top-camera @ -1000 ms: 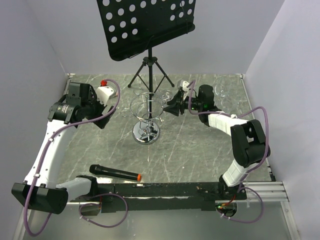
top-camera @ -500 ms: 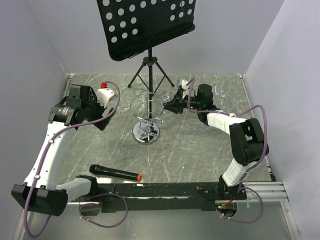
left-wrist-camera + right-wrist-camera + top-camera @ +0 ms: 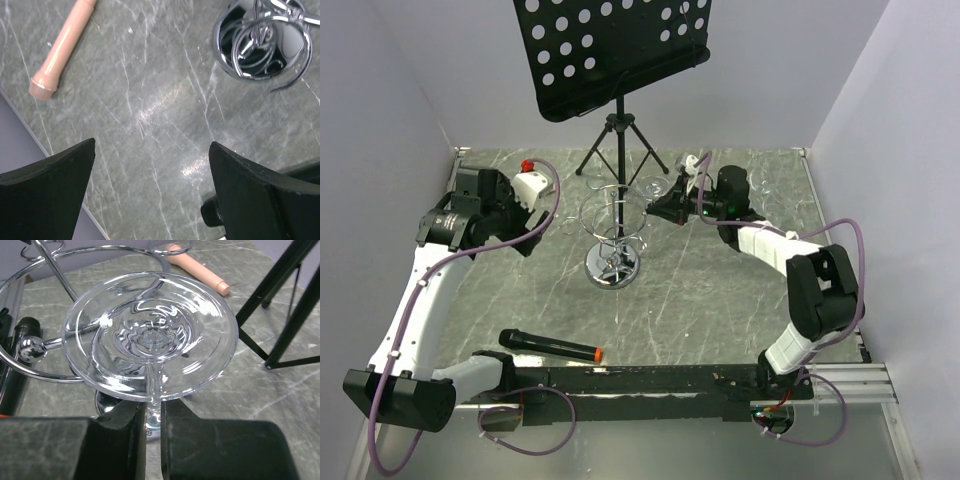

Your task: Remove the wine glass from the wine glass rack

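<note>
- Right claw has pushed in toward the wine glass rack and drawn its fingers together. They now pinch the stem of the wine glass.
- Glass hangs upside down on the rack's right side, with its foot resting on the wire ring.
- Left claw is spread wide above the desk, holding nothing.
- Grasp looks made; sliding the foot clear of the ring remains.

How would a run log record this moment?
right gripper: shut on wine glass stem | wine glass: at wine glass rack | left gripper: open
</note>
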Action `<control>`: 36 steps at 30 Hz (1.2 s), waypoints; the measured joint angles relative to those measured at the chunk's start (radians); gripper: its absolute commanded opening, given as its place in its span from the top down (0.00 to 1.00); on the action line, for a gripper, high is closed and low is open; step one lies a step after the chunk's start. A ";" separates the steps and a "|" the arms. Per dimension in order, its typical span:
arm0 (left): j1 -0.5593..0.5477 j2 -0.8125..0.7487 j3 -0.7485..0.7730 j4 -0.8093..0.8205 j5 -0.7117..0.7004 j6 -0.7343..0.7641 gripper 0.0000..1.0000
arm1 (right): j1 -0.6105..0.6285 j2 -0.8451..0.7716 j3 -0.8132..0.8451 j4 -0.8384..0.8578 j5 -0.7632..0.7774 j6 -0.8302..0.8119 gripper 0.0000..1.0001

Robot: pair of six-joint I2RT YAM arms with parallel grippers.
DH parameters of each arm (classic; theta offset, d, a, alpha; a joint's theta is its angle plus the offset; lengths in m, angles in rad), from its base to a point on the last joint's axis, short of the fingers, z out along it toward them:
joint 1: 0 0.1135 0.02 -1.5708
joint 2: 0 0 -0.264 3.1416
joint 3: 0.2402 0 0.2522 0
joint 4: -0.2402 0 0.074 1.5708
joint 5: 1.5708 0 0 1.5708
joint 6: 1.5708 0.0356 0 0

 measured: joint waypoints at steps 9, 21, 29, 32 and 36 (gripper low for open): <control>0.008 -0.013 -0.015 0.145 0.064 0.051 0.00 | -0.010 -0.123 0.000 -0.176 0.090 -0.050 1.00; 0.008 -0.056 -0.021 0.355 0.134 0.096 0.00 | -0.011 -0.278 -0.016 -0.414 0.274 -0.068 1.00; 0.003 -0.054 -0.016 0.368 0.174 0.088 0.00 | -0.011 -0.224 -0.015 -0.374 0.348 -0.026 1.00; -0.018 -0.061 -0.016 0.367 0.170 0.080 0.00 | -0.011 -0.181 0.000 -0.356 0.365 -0.002 1.00; -0.042 -0.082 -0.016 0.367 0.171 0.065 0.00 | -0.011 -0.159 0.006 -0.348 0.402 0.041 1.00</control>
